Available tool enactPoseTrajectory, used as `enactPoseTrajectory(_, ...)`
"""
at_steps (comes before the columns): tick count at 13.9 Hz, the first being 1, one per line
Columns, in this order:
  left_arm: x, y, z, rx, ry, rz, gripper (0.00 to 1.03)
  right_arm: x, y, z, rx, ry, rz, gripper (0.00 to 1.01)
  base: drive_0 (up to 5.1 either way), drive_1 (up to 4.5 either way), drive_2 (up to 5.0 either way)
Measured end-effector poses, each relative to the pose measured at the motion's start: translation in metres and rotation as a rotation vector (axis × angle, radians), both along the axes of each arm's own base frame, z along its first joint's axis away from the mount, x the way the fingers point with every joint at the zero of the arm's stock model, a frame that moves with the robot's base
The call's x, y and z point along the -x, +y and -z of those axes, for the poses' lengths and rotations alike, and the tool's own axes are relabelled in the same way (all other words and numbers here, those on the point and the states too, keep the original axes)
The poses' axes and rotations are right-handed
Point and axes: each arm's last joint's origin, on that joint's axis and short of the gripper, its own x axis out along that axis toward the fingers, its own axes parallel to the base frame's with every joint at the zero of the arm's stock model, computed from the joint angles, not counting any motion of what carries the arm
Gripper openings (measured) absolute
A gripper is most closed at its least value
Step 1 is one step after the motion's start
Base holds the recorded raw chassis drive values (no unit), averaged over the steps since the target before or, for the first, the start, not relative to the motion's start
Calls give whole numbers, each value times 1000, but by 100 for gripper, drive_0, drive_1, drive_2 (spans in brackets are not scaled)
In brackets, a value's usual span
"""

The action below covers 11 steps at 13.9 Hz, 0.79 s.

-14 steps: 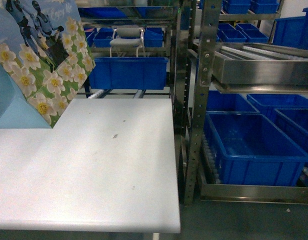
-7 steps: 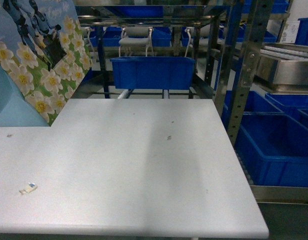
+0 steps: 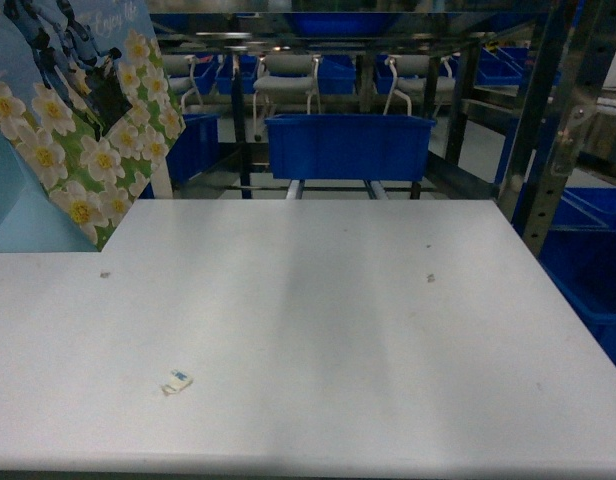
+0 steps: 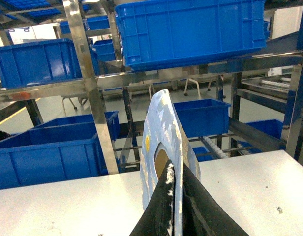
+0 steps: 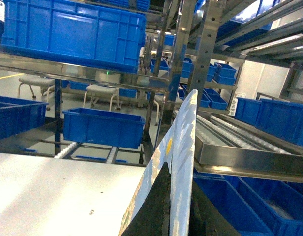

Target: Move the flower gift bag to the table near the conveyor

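While you're looking through the head camera, the flower gift bag (image 3: 83, 130) fills the upper left of the view, up over the table's far left corner. You can see its white daisy print on green, a pale blue side panel and a bit of a cartoon picture at the top. Whether its bottom touches the table (image 3: 318, 340) I can't tell, since the lower edge blends into the blue panel.

Both wrist cams show you the grip. The left gripper (image 4: 175, 196) is clenched on a thin edge of the bag, with the card standing up between its black fingers (image 4: 164, 206). Same story on the right: the right gripper (image 5: 177, 206) is pinched on a bag edge that rises straight up between its dark fingers (image 5: 159, 201).

On the table's white top you've got a small white scrap (image 3: 176, 381) lying toward the near left, plus a few tiny dark specks scattered around the middle.

Behind the far edge of the table sits a blue bin (image 3: 348, 145) on roller tracks in the steel rack. A few grey stools (image 3: 288, 88) sit further back. In the right wrist view the conveyor (image 5: 240, 142), with its sloped track of little white rollers in a shiny steel frame, runs off to the right of the bag, with more blue bins above and below it.
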Motion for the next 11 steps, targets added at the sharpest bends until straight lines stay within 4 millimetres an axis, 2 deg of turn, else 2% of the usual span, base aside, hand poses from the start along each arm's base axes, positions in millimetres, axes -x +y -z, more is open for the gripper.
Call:
enactPoseTrajectory(6, 0, 0, 0, 0, 0, 1, 2, 0, 0, 0, 1, 3, -4, 3, -493, 252, 252)
enactPoseTrajectory(11, 0, -1, 0, -1, 1, 5, 2, 0, 0, 0, 0, -3, -1, 3, 0, 0, 0)
